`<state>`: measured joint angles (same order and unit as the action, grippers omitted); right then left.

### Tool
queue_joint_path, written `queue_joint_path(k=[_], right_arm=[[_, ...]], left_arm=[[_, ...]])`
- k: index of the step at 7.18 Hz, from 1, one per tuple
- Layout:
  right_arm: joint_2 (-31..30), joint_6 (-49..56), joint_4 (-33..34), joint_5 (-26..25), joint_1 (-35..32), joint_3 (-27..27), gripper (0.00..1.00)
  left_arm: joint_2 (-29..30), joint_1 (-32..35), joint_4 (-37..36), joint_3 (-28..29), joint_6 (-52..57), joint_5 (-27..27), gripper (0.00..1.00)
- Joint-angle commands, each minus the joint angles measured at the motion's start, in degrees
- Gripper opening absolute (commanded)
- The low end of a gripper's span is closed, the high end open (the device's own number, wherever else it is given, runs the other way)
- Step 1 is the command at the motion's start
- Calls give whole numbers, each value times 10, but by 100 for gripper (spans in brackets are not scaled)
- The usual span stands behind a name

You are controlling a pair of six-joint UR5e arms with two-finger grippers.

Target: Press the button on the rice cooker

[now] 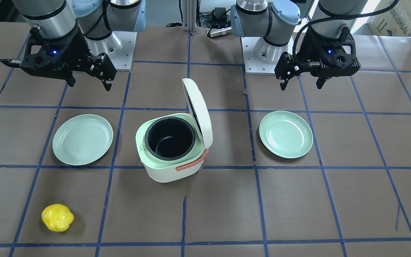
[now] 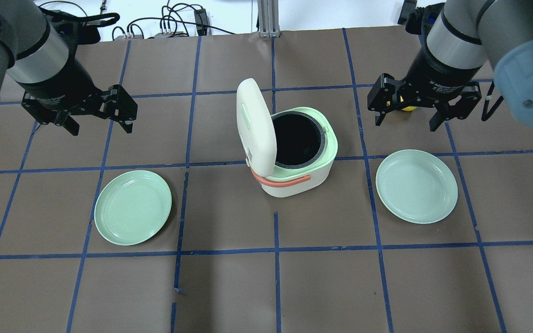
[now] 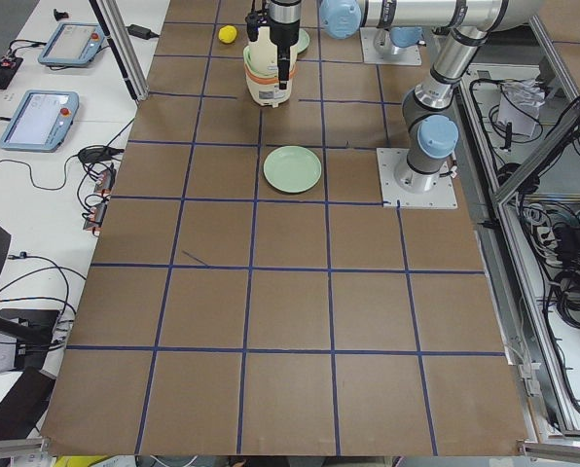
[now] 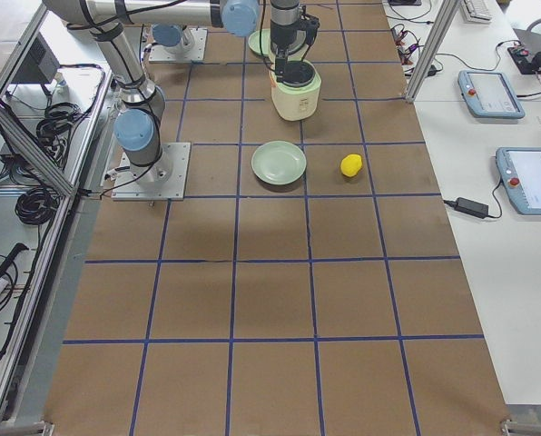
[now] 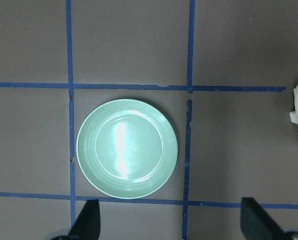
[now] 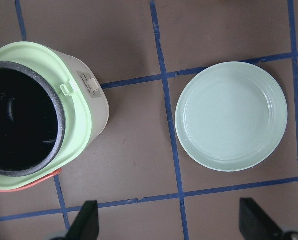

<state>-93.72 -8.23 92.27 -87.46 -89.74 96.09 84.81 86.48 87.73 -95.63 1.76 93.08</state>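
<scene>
The white and green rice cooker (image 1: 162, 171) stands mid-table with its lid (image 1: 198, 110) swung up and the black inner pot showing. It also shows in the overhead view (image 2: 294, 185). A small green latch tab (image 6: 65, 88) sits on the rim next to a label, on the side toward my right arm. My right gripper (image 2: 406, 124) hangs open and empty above the table, right of the cooker and apart from it. My left gripper (image 2: 100, 129) hangs open and empty, well left of the cooker.
A green plate (image 2: 133, 206) lies left of the cooker, below my left gripper (image 5: 170, 225). A second green plate (image 2: 416, 186) lies to its right, in the right wrist view too (image 6: 231, 116). A yellow fruit-like object (image 1: 57, 217) lies on the far side, beyond the right plate.
</scene>
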Motion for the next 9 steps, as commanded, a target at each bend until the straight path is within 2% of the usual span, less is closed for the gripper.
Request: queue_joint_path(k=[1, 3, 5, 9], right_arm=[[12, 0, 25, 4, -1, -3, 100], [13, 1, 40, 4, -2, -8, 100], [15, 1, 32, 4, -4, -36, 100], [14, 1, 32, 4, -7, -38, 100]], left_arm=[[0, 0, 0, 0, 0, 0, 100], [0, 0, 0, 0, 0, 0, 100], [0, 0, 1, 0, 0, 0, 100], [0, 0, 0, 0, 0, 0, 100]])
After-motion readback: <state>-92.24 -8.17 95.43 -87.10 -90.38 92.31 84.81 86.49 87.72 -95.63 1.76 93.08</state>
